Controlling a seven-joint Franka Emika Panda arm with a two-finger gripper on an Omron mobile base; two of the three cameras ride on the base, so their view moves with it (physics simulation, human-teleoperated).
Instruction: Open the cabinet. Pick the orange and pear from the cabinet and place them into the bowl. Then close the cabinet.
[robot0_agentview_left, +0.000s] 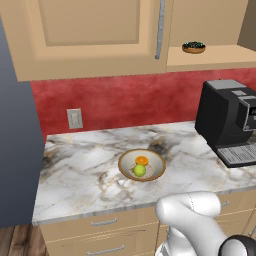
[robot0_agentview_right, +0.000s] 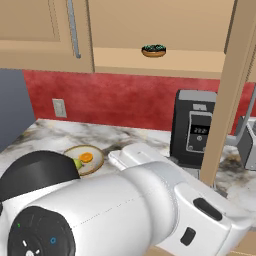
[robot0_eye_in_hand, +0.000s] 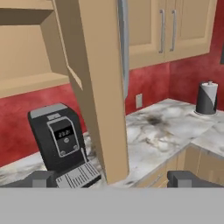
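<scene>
A: Two fruits are already in the bowl, centre of the left base pic: orange at the back, pear just in front, touching or nearly so. Same in the right base view, lower left, partly behind the arm.

B: So what's left?

A: Just shutting the cabinet, I'd say. Its right door stands swung out, edge-on through the middle of the hand pic and down the right side of the right base pic. Left door, upper left, looks shut.

B: Gripper?

A: Gripper is spread wide w/ nothing between the tips, which sit at the bottom corners of the hand view, facing the open door's edge. Can't tell how near.

B: Anything hard to see?

A: Shelf interior is cut off at the top. A small dark-iced donut sits on the shelf, upper right. The coffee machine is clipped at the right edge.
</scene>
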